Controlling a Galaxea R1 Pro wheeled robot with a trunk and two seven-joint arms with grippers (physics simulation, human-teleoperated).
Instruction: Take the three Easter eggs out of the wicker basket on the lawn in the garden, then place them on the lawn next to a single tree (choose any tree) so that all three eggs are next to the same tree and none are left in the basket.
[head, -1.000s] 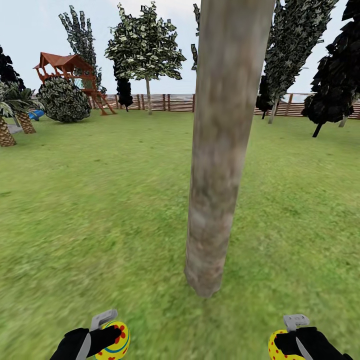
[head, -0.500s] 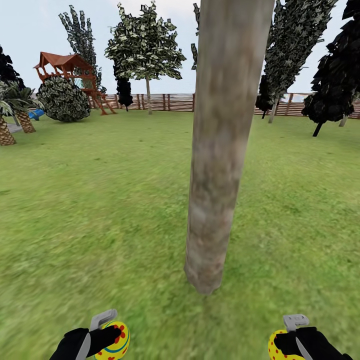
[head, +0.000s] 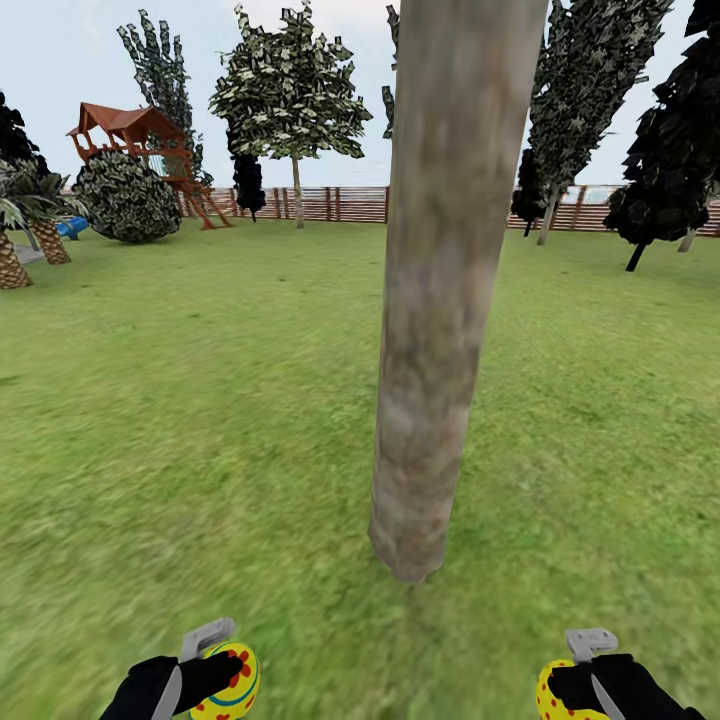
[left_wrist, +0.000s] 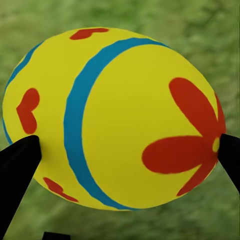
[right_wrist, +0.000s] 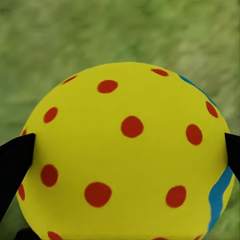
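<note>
Our left gripper (head: 205, 675) clamped on flowered egg (head: 230, 683), low over lawn (head: 200, 420). Our right gripper (head: 580, 685) clamped on dotted egg (head: 556, 695). Tree (head: 440, 300) trunk straight ahead, between both eggs, near. Beyond: bush (head: 128, 198), playhouse (head: 135, 135), fence (head: 340, 205).
</note>
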